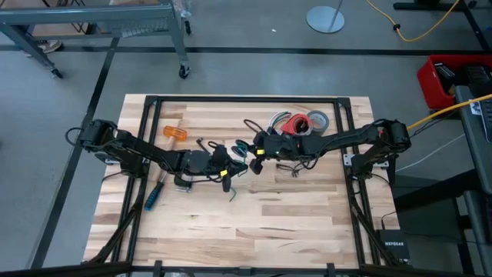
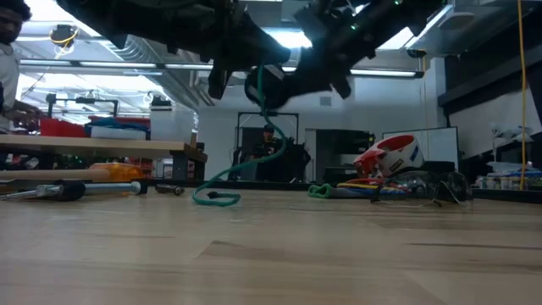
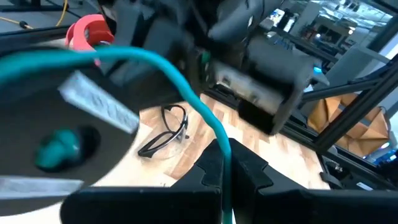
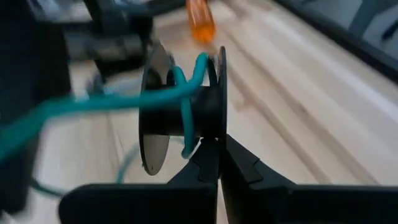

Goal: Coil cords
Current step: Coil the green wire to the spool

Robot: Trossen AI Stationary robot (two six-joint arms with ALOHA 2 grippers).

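— So where are the arms?
— Both raised mid-table: left gripper (image 3: 225, 163) pinches the teal cord (image 3: 186, 81); right gripper (image 4: 219, 163) pinches the black spool (image 4: 186, 112) it wraps.
— Surface?
— Wooden table (image 1: 254, 223), workshop behind.

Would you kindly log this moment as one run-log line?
step: coiling | left gripper: shut on teal cord | right gripper: shut on black spool | cord partly wound, tail on table

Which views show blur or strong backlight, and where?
Low view: bright ceiling lights behind leave both arms as dark shapes. Left wrist view: the green cord up close is soft. Right wrist view: the black spool is fairly sharp, the orange handle beyond is blurred.
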